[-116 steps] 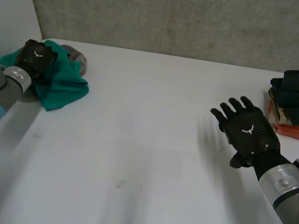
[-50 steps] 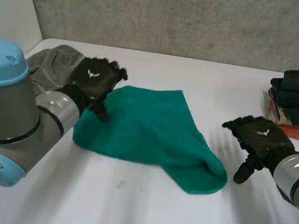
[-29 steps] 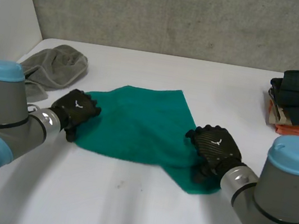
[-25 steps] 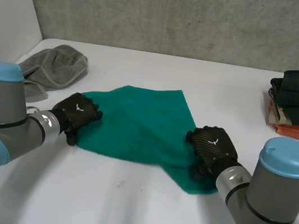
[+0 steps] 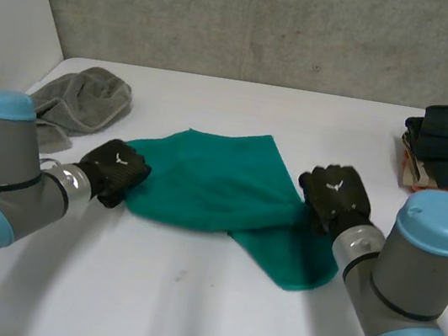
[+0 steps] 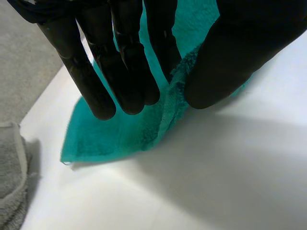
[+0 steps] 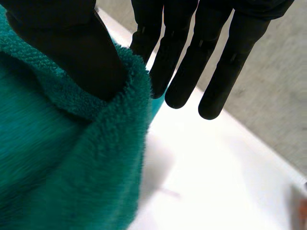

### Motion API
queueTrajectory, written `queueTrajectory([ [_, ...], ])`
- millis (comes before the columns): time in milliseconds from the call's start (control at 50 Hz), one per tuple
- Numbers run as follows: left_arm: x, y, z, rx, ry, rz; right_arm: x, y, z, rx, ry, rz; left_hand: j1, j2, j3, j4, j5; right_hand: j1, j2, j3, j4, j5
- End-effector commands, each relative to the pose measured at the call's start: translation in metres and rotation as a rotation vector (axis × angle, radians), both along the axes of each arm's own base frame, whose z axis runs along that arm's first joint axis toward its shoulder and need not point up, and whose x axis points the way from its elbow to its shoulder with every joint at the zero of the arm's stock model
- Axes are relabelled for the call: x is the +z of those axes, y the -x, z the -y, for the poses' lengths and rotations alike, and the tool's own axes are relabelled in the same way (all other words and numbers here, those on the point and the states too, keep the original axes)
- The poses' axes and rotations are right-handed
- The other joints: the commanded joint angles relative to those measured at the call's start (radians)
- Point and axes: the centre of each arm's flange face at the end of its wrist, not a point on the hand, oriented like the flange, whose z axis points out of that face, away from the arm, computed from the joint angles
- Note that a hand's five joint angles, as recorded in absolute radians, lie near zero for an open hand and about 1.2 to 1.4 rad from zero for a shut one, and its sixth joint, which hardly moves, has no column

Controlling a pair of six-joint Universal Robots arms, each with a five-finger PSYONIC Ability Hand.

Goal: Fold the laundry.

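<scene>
The towel (image 5: 213, 183) is green terry cloth, its pile fuzzy and looped along the edge. The left hand (image 5: 114, 169) and right hand (image 5: 335, 196) are black, smooth and matt, with a fine woven pattern on their backs. The table (image 5: 211, 302) is white, smooth and matt. A grey cloth (image 5: 90, 100) looks soft and thick. The wall (image 5: 273, 22) is rough grey concrete.
</scene>
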Motion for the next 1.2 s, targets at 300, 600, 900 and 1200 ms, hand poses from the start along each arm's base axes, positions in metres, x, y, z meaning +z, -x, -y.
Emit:
queueTrajectory([
  [300, 0.130, 0.028, -0.096, -0.050, 0.143, -0.387, 0.125, -0.065, 0.091, 0.102, 0.704, 0.120, 0.267, 0.204, 0.209, 0.201, 0.241, 0.293, 0.224, 0.215, 0.204, 0.234],
  [600, 0.125, 0.029, -0.103, 0.047, 0.161, -0.369, 0.057, -0.099, 0.074, 0.174, 0.531, 0.132, 0.267, 0.204, 0.209, 0.201, 0.241, -0.928, -0.997, -1.007, -1.018, -0.988],
  [900, 0.157, 0.033, -0.096, 0.042, 0.251, -0.420, 0.060, 0.018, 0.014, -0.133, -0.210, 0.126, 0.267, 0.204, 0.209, 0.201, 0.241, -0.801, -0.870, -0.880, -0.891, -0.861],
  [1200, 0.195, 0.044, -0.122, 0.001, 0.313, -0.524, -0.027, -0.035, 0.001, 0.024, -0.412, 0.452, 0.267, 0.204, 0.209, 0.201, 0.241, -0.754, -0.823, -0.832, -0.843, -0.813],
])
